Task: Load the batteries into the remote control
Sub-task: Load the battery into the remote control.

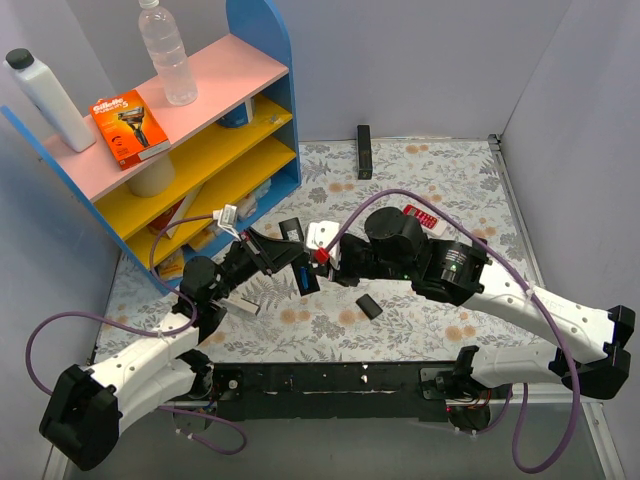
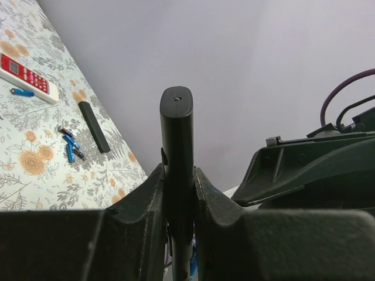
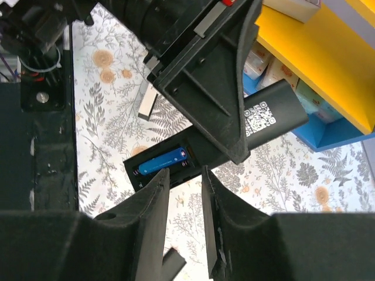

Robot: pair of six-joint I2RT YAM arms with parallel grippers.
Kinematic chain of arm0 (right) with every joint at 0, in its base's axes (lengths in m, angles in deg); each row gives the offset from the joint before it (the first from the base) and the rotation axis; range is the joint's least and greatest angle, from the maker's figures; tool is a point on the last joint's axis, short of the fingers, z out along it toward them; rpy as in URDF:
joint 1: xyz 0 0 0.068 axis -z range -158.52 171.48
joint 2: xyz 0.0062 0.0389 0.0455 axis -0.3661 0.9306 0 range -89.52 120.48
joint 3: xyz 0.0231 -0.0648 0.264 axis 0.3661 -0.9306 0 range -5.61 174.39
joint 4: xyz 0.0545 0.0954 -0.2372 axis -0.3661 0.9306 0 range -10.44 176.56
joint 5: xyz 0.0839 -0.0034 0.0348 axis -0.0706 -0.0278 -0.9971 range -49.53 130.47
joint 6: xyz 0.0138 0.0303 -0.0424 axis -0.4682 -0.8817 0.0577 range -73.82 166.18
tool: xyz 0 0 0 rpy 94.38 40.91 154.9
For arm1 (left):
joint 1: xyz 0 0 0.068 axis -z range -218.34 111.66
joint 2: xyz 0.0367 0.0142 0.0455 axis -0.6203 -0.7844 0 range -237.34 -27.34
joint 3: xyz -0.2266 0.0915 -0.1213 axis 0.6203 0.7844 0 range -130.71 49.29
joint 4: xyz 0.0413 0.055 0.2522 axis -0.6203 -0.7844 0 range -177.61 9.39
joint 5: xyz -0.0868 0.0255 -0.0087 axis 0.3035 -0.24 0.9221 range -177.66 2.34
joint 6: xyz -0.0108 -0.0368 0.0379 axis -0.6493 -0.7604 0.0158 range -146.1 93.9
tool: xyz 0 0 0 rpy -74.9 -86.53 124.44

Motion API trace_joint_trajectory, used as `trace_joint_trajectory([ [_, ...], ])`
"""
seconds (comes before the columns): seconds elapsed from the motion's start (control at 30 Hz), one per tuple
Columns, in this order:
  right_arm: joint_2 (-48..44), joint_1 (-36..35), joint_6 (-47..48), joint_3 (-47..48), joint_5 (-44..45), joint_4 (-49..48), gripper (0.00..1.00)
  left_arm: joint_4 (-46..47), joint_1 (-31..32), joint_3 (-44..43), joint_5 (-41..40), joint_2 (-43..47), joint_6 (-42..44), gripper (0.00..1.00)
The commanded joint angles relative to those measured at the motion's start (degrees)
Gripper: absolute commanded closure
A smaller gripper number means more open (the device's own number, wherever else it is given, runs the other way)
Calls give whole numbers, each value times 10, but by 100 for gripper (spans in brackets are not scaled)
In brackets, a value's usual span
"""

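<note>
My left gripper (image 2: 179, 175) is shut on the black remote control (image 2: 177, 129), clamping it edge-on above the table. In the right wrist view the remote control (image 3: 275, 111) shows its back with the battery bay uncovered, and one blue battery (image 3: 163, 161) lies in it. My right gripper (image 3: 183, 175) stands open just below that bay, with nothing between its fingers. From above, both grippers meet mid-table, left gripper (image 1: 270, 252) and right gripper (image 1: 318, 262), at the remote control (image 1: 291, 231). Several loose blue batteries (image 2: 70, 147) lie on the floral cloth.
A small black cover (image 1: 369, 305) lies on the cloth near the right arm. A red-and-white remote (image 1: 425, 218) sits behind that arm, and another black remote (image 1: 365, 152) lies at the back edge. A colourful shelf unit (image 1: 240, 130) stands at the left.
</note>
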Motion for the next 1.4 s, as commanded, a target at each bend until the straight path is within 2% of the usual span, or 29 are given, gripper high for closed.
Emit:
trace_joint_trajectory([
  [0.0, 4, -1, 73, 21, -29, 14, 66, -7, 3, -39, 44, -3, 8, 100],
  [0.17, 19, -2, 85, 33, -45, 28, 69, -26, 4, -61, 70, -13, 19, 100],
  [0.73, 42, 0, 95, 45, -50, 39, 72, -28, 4, -79, 88, -29, 23, 100],
  [0.77, 43, 0, 95, 45, -50, 40, 76, -29, 4, -79, 89, -29, 23, 100],
  [0.87, 47, 0, 95, 46, -58, 44, 78, -29, 4, -79, 89, -30, 23, 100],
  [1.37, 38, 0, 88, 51, -36, 56, 67, -27, 3, -77, 88, -28, 16, 100],
])
